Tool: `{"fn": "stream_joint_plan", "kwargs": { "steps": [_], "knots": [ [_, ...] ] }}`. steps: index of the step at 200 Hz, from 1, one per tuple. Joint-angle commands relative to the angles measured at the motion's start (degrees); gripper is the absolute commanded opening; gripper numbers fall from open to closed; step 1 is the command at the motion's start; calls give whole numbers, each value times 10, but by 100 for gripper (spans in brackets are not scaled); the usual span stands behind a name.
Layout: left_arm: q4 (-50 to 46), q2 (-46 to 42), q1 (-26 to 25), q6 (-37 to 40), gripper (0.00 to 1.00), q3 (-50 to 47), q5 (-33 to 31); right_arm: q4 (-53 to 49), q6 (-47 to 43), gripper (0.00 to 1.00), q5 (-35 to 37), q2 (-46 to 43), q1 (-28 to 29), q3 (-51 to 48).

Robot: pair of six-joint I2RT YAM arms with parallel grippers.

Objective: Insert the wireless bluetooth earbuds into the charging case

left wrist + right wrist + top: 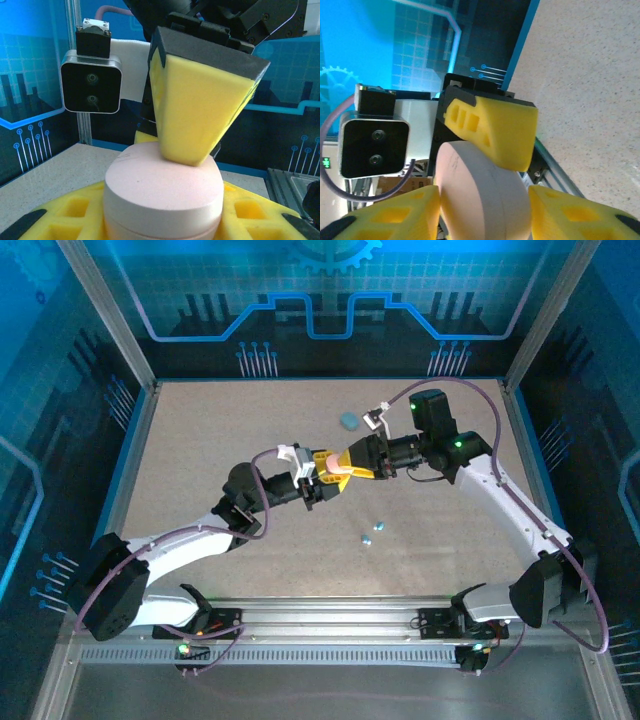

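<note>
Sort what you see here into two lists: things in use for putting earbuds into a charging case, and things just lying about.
In the job:
- pink case, the one being held
- two tiny teal earbuds, loose on the table

Lying about, for now:
- teal case, untouched towards the far side

Wht/blk arms, yellow foam gripper pads
</note>
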Motion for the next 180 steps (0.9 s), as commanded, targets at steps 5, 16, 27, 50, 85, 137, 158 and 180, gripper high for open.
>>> {"fn": "stream_joint_plan", "kwargs": {
  "steps": [5, 16, 27, 50, 85, 137, 158, 180],
  "knots": [
    [41, 3, -2, -8, 33, 27, 5, 8, 1, 39, -24, 4, -3, -8],
    [40, 4, -2, -8, 33, 28, 5, 5, 0, 34, -17, 4, -3, -9],
    [37, 4, -1, -7, 34, 27, 5, 5, -1, 31, -12, 3, -3, -10],
    [23, 4, -1, 2, 38, 26, 1, 17, 11, 25, 5, -3, -7, -17],
    [-2, 1, 0, 19, 49, 18, -16, 71, 52, 18, 33, -14, -18, -37],
    [-52, -26, 1, 50, 69, -2, -52, 120, 83, 17, 86, -7, -38, -64],
    [-72, -57, 0, 61, 74, -25, -77, 143, 82, 18, 124, 4, -55, -84],
    [-84, -100, 0, 68, 76, -53, -126, 135, 65, 17, 171, 41, -61, -96]
  ]
}}
